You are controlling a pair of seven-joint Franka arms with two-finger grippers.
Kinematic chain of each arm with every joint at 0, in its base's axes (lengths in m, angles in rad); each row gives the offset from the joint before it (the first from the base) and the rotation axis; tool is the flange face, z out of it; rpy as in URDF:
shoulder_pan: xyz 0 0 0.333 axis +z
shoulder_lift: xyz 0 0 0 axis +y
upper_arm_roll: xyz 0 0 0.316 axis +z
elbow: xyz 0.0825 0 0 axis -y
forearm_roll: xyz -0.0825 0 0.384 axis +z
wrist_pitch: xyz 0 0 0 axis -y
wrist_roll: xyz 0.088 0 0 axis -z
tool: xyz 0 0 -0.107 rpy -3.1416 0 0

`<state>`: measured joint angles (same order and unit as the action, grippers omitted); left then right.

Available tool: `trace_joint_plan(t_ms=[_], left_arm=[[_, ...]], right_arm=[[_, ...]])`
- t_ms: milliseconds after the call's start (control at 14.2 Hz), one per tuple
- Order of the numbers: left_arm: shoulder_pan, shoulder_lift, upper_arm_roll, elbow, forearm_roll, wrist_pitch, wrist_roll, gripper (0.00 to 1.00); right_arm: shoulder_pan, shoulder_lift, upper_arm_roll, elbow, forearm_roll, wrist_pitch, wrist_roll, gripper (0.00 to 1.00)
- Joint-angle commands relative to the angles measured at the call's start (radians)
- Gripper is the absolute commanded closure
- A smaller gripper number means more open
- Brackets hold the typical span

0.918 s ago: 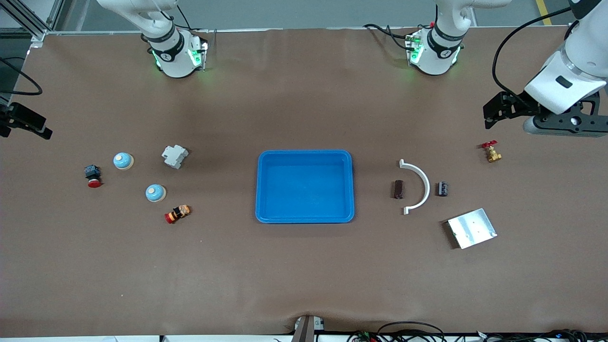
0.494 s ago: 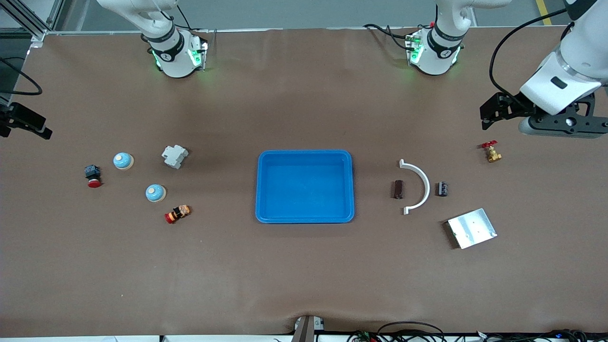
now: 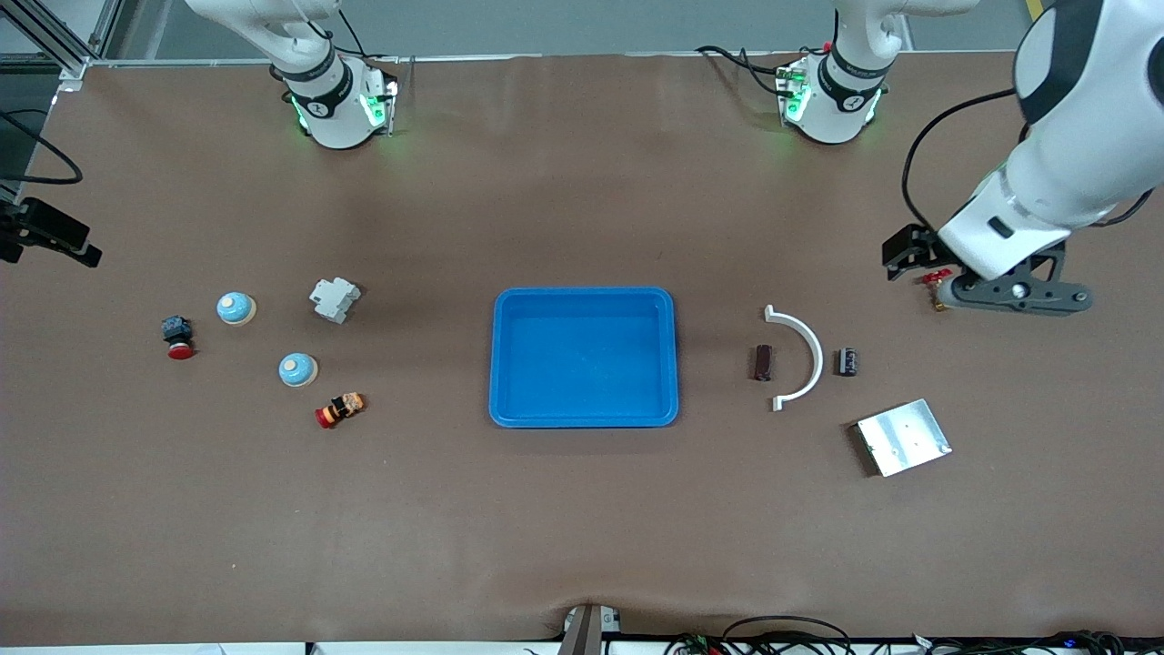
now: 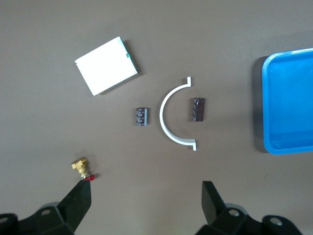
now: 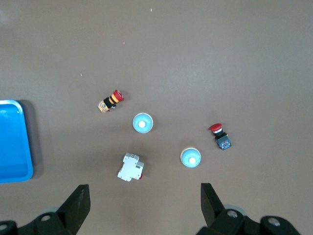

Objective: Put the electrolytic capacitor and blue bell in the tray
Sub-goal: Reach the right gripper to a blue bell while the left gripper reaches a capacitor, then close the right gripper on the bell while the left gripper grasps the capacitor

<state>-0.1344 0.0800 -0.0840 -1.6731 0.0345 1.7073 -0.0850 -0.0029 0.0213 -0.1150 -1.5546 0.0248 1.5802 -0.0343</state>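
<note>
Brown matte paper covers the table (image 3: 564, 509) from end to end, faintly creased along the camera's edge. At the right arm's end the right gripper (image 5: 142, 208) hangs over bare table, barely showing in the front view, its dark fingers (image 5: 78, 205) spread wide and holding nothing. Near it lies a black block with a red mushroom button (image 3: 178, 337), then a glossy blue bell (image 3: 236, 308) shaped as a dome with a pale cap. A second blue bell (image 3: 297, 369) sits nearer the camera, with a white boxy plastic breaker (image 3: 335, 299) farther from the camera than it and a small striped red, black and orange switch (image 3: 339, 410) nearer.

Mid-table stands the tray (image 3: 584, 415), smooth bright-blue plastic, rectangular with rounded corners and a raised rim, nothing in it. Toward the left arm's end lies a dark brown block (image 3: 762, 362), a white plastic half-ring (image 3: 800, 355) curving around it, and just outside that curve the electrolytic capacitor (image 3: 847, 361), a short dark cylinder on its side. Nearer the camera rests a square silver metal plate (image 3: 904, 437), tilted. A brass valve with a red handle (image 4: 82, 167) lies toward the left arm's end, half hidden in the front view.

The left gripper (image 4: 146, 208) is over that valve, fingers (image 4: 211, 200) parted and empty. Since half a second ago it has swung down and inward from the table's edge; all objects lie unmoved.
</note>
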Motion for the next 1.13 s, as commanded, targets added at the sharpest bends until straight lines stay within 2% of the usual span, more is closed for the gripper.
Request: trace_joint_plan(t_ms=[0,283,565,848,989,1060], left_arm=[[0.002,-0.008,-0.008,-0.08,-0.028,0.096,-0.037,0.0],[-0.011,-0.006,-0.026,-0.21,-0.03,0.25,-0.086,0.0],[-0.011,0.029,-0.091,-0.327,-0.024,0.425,-0.179,0.0],[-0.031,0.07,-0.112,-0.45,-0.013,0.63,-0.214,0.0],[-0.045,0.125,-0.112,-0.453,0.002,0.672,-0.219,0.0],[-0.053,0.147,-0.112,-0.453,0.014,0.695,-0.223,0.0]], right_arm=[[-0.019,0.051,0.011,0.015,0.015,-0.012,-0.012,0.0],[-0.006,0.172,0.012,-0.028,0.014,0.134,-0.013,0.0],[0.043,0.253,0.014,-0.217,0.006,0.363,-0.013,0.0],[0.07,0.316,0.014,-0.415,0.004,0.696,-0.01,0.0],[0.067,0.347,0.014,-0.488,0.004,0.824,-0.01,0.0],[0.064,0.374,0.014,-0.499,0.004,0.845,-0.007,0.0]])
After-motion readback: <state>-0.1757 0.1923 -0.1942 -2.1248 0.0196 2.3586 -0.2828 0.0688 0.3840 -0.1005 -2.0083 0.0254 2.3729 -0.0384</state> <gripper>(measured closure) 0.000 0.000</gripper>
